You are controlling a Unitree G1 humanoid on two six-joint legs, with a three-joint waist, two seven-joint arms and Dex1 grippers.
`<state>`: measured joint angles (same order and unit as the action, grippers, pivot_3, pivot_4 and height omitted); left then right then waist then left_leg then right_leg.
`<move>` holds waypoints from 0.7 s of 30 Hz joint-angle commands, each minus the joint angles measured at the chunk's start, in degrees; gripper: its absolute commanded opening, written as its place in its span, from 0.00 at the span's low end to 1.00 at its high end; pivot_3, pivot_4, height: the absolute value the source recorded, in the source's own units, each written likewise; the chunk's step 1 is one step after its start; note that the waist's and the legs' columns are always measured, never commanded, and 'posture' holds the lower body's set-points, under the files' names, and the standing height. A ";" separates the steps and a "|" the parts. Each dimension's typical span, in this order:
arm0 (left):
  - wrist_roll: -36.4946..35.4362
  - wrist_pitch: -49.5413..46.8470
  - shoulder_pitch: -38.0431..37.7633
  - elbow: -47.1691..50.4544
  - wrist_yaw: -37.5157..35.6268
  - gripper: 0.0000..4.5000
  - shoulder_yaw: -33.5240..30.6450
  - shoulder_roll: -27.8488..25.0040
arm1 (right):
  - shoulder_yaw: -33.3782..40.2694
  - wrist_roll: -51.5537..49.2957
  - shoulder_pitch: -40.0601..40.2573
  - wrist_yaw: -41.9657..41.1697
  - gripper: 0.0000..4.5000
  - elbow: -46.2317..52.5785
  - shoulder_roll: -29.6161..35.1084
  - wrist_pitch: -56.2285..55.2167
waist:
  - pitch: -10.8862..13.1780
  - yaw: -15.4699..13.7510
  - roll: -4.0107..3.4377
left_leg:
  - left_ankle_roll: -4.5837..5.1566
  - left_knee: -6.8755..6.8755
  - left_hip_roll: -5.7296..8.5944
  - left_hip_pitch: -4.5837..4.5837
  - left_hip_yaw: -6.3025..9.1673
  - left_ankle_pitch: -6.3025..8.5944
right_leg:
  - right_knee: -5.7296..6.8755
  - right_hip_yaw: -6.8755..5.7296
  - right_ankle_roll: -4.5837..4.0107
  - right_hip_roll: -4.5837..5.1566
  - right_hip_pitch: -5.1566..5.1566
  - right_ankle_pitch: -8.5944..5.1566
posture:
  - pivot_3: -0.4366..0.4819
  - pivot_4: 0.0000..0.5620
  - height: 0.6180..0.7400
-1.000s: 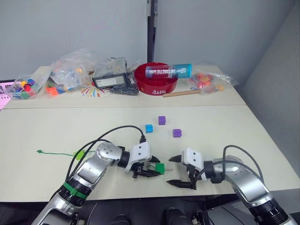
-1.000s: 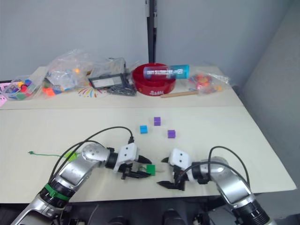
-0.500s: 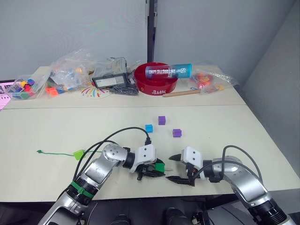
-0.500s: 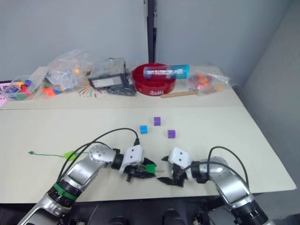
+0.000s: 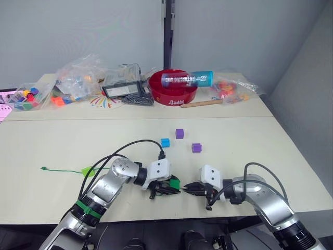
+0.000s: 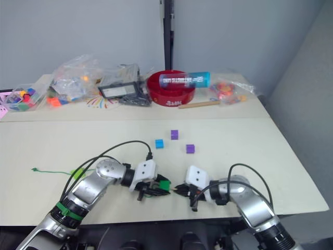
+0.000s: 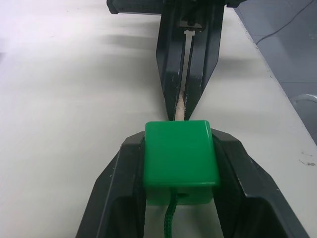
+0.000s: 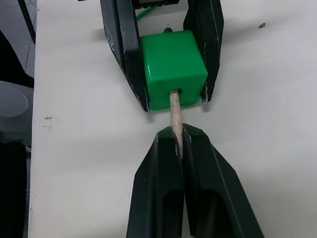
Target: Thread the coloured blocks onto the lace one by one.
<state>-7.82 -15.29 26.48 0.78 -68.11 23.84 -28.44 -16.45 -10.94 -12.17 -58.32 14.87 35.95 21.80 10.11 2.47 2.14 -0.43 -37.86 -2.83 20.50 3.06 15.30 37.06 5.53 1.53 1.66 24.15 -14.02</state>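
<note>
The desk (image 5: 62,140) carries all items; its far part holds clutter: a red bowl (image 5: 173,88) with a blue tube (image 5: 187,79) lying across its rim, clear bags of bright pieces (image 5: 78,78), and a wooden stick (image 5: 202,103).

Left gripper (image 5: 167,186): its fingers (image 7: 119,198) are closed on the dark green block (image 7: 180,152), one finger against each side face. The block sits between the fingertips, just above the desk surface as far as the head views allow.

Right gripper (image 5: 188,187): its fingers (image 8: 158,193) are pressed together, pinching the pale stiff tip (image 8: 175,116) of the lace (image 5: 62,170). The tip comes out of the hole in the block face turned toward the right fingers, and the right fingertips stand just beside that face, not touching it. The two grippers point at each other, tip to tip.

Behind the block, on the side toward the left wrist, green cord (image 7: 171,220) leaves the opposite hole. The lace trails away across the desk past the left arm; the lime green block (image 5: 87,171) lies along it there, though whether it is threaded cannot be told at this range.

Beyond both sets of fingertips, well apart from them, lie the sky blue block (image 5: 165,142) and two purple blocks (image 5: 179,134) (image 5: 196,148), loose on the desk.
</note>
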 commanded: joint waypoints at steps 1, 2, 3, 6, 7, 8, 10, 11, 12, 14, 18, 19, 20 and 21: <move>-0.08 0.31 0.78 0.27 -0.81 0.27 0.23 0.11 | 1.22 -0.25 -0.69 0.67 0.00 1.48 0.18 -0.53 | 0.00 0.02 0.00 | 0.00 0.00 0.00 0.00 0.01 0.00 | 0.00 0.00 0.00 0.00 0.00 0.00 | 0.48 0.27 0.92; -0.09 0.33 0.86 0.19 -0.91 0.27 0.15 0.02 | 1.52 -0.29 -0.59 0.54 0.00 1.29 0.45 -0.74 | 0.00 0.02 0.00 | 0.00 0.00 0.00 0.00 0.00 0.00 | 0.00 0.00 0.00 0.00 0.00 0.00 | 0.48 0.27 0.92; -0.10 0.34 0.91 0.14 -0.98 0.27 0.10 -0.04 | 1.73 -0.33 -0.53 0.44 0.00 1.16 0.63 -0.88 | 0.00 0.02 0.00 | 0.00 0.00 0.00 0.00 0.00 0.00 | 0.00 0.00 0.00 0.00 0.00 0.00 | 0.48 0.27 0.92; -0.11 0.39 0.76 0.24 -1.23 0.27 -0.29 -0.73 | 2.82 -0.67 0.16 -0.26 0.00 1.12 2.05 -1.34 | 0.00 -0.01 0.00 | 0.00 0.00 0.00 0.00 0.00 0.00 | 0.00 0.00 0.00 0.00 0.00 0.00 | 0.48 0.27 0.92; -0.14 0.33 0.68 0.30 -1.25 0.27 -0.50 -1.02 | 3.14 -0.80 0.40 -0.51 0.00 1.06 2.60 -1.54 | 0.00 -0.01 0.00 | 0.00 0.00 0.00 0.00 0.00 0.00 | 0.00 0.00 0.00 0.00 0.00 0.00 | 0.48 0.27 0.92; -0.17 0.28 0.64 0.33 -1.24 0.27 -0.62 -1.20 | 3.30 -0.91 0.53 -0.63 0.00 1.01 2.97 -1.68 | 0.00 0.01 0.00 | 0.00 0.00 0.00 0.00 0.00 0.00 | 0.00 0.00 0.00 0.00 0.00 0.00 | 0.48 0.27 0.92; -0.30 0.46 0.31 0.46 -1.48 0.27 -1.06 -1.99 | 3.66 -1.18 0.78 -1.11 0.00 0.86 3.84 -2.13 | 0.00 0.06 0.00 | 0.00 0.00 0.00 -0.01 0.00 0.00 | 0.00 0.00 -0.01 0.00 0.00 0.00 | 0.48 0.27 0.92; -0.22 0.56 0.10 0.49 -1.34 0.27 -1.41 -2.48 | 3.90 -1.29 0.80 -1.46 0.00 0.74 4.34 -2.30 | 0.00 0.11 0.00 | 0.00 0.00 0.00 -0.01 0.00 0.00 | 0.00 0.00 0.00 0.00 0.00 0.00 | 0.48 0.27 0.92; -0.39 0.51 -0.19 0.67 -1.43 0.27 -1.84 -3.10 | 4.08 -1.36 0.78 -1.89 0.00 0.68 4.85 -2.45 | 0.00 0.17 0.00 | 0.00 0.00 0.00 -0.02 0.00 0.00 | 0.01 0.01 -0.01 -0.01 0.00 0.00 | 0.48 0.27 0.92; -0.80 0.09 -0.78 1.13 -1.32 0.27 -2.83 -4.40 | 4.50 -1.75 0.47 -2.49 0.00 0.66 5.59 -2.39 | 0.00 0.28 0.00 | 0.00 0.00 0.00 -0.02 0.00 0.00 | 0.01 0.01 -0.01 -0.01 0.00 0.00 | 0.48 0.27 0.92; -2.25 0.60 -3.28 2.19 -2.44 0.27 -6.33 -9.31 | 4.95 -2.18 -0.57 -4.33 0.00 0.21 7.06 -2.47 | 0.00 0.47 0.00 | 0.00 0.00 -0.02 -0.06 0.00 0.00 | 0.03 0.02 0.00 -0.03 0.00 0.00 | 0.48 0.27 0.92; -2.60 0.71 -3.91 2.37 -2.76 0.27 -7.19 -10.43 | 5.12 -2.20 -0.79 -4.55 0.00 -0.15 7.23 -2.66 | 0.00 0.57 0.00 | 0.00 0.00 -0.02 -0.06 -0.01 0.00 | 0.04 0.02 0.00 -0.03 0.01 0.00 | 0.48 0.27 0.92; -3.41 1.36 -5.18 1.91 -3.61 0.27 -9.25 -12.66 | 5.35 -2.08 -1.09 -4.96 0.00 -1.04 7.52 -3.28 | 0.00 0.61 0.00 | 0.01 0.00 -0.03 -0.06 -0.01 0.00 | 0.04 0.02 0.00 -0.03 0.01 0.00 | 0.48 0.27 0.92; -4.28 2.05 -6.51 0.72 -4.53 0.27 -11.78 -15.21 | 5.57 -2.09 -1.40 -5.43 0.00 -1.91 7.78 -3.74 | 0.01 0.96 0.00 | 0.00 0.00 -0.03 -0.08 0.00 0.00 | 0.04 0.01 0.00 -0.03 0.00 -0.01 | 0.48 0.27 0.92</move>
<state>-11.59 -13.90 21.09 2.66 -71.43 16.13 -40.76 -12.63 -12.47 -13.09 -62.99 13.20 42.76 19.40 10.12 3.43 2.15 -0.43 -37.85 -2.89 20.41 3.05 15.30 37.11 5.55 1.55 1.61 24.17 -14.03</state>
